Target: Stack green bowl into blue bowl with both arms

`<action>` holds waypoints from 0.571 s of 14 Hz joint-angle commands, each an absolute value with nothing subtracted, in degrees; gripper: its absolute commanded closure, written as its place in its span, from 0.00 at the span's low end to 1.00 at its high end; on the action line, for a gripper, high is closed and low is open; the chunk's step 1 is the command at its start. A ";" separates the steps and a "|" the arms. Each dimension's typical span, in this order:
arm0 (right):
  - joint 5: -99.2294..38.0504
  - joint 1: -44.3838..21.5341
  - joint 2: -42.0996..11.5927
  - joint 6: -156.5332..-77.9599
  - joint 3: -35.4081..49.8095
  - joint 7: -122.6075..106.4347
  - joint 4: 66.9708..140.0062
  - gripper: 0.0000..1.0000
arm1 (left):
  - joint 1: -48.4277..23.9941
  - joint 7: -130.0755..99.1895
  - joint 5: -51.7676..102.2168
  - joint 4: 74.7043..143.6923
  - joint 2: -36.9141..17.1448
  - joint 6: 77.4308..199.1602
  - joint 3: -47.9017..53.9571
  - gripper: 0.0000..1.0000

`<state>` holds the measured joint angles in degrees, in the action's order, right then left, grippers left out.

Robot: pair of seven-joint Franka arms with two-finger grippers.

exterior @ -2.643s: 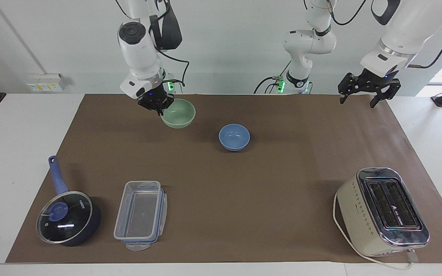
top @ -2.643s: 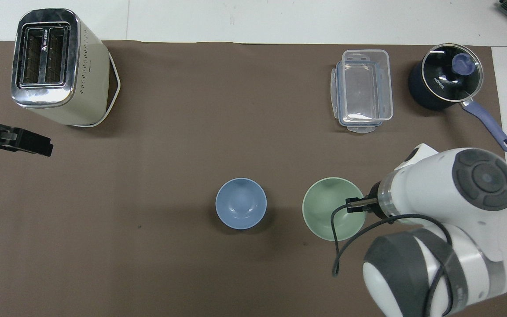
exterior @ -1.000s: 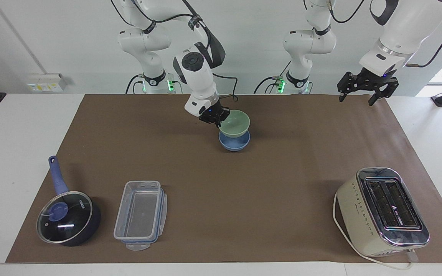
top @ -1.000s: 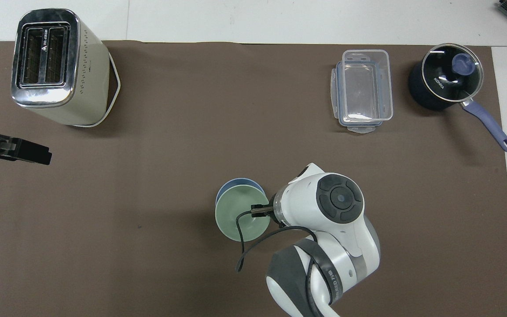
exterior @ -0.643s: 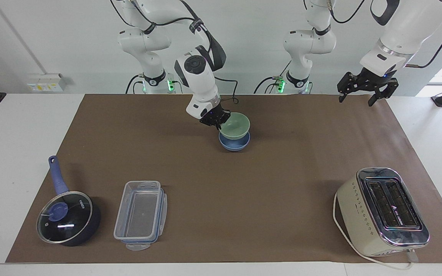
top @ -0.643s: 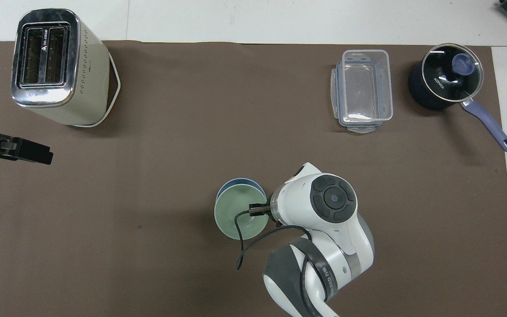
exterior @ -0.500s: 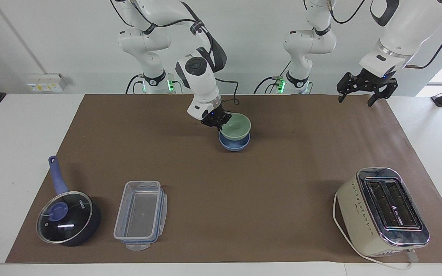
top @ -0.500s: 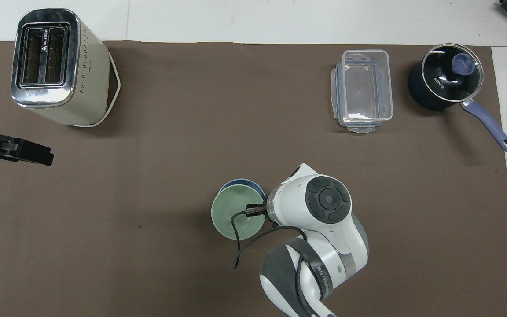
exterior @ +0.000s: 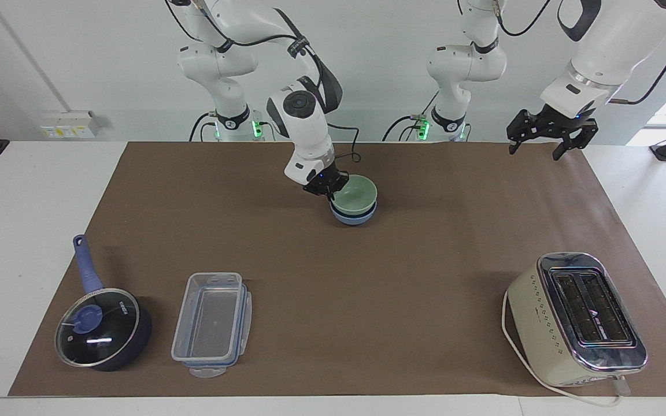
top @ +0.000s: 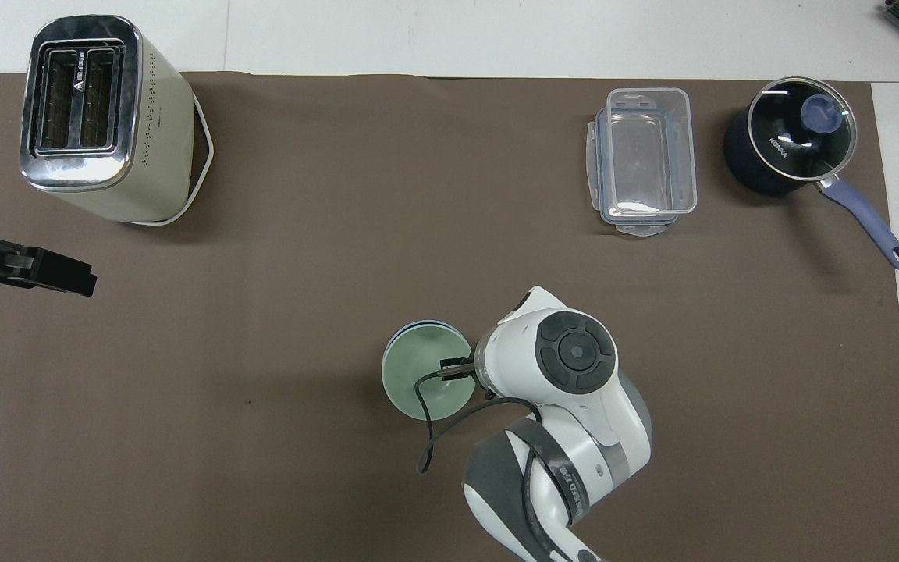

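The pale green bowl [exterior: 357, 193] sits nested in the light blue bowl [exterior: 356, 218] at the middle of the brown mat, near the robots. In the overhead view the green bowl [top: 418, 375] covers the blue bowl [top: 418, 325] except for a thin rim. My right gripper [exterior: 328, 186] is shut on the green bowl's rim, on the side toward the right arm's end. In the overhead view the right arm's wrist [top: 566, 359] hides it. My left gripper [exterior: 535, 151] waits open and empty in the air over the mat's corner at the left arm's end.
A cream toaster [exterior: 576, 318] stands far from the robots at the left arm's end. A clear plastic container [exterior: 211, 323] and a dark blue saucepan with a glass lid [exterior: 104, 326] lie far from the robots at the right arm's end.
My right gripper carried the green bowl from the right arm's end over the blue bowl and lowered it until it nested. The left gripper barely moved.
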<state>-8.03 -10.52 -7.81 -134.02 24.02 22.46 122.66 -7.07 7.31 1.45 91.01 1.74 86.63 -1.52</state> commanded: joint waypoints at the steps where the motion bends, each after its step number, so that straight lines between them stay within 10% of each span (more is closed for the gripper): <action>1: -6.33 -9.76 -9.40 -135.00 24.43 23.55 121.38 1.00 | -6.68 7.73 1.85 90.88 1.93 86.48 -1.05 0.00; 8: -6.59 -11.16 -9.14 -134.74 24.70 26.63 121.64 0.87 | -6.24 8.09 1.85 90.97 2.37 86.48 -1.05 0.00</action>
<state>-7.56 -11.00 -8.75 -134.08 24.24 24.26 122.02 -7.07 7.32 1.45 90.96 1.76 86.68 -1.24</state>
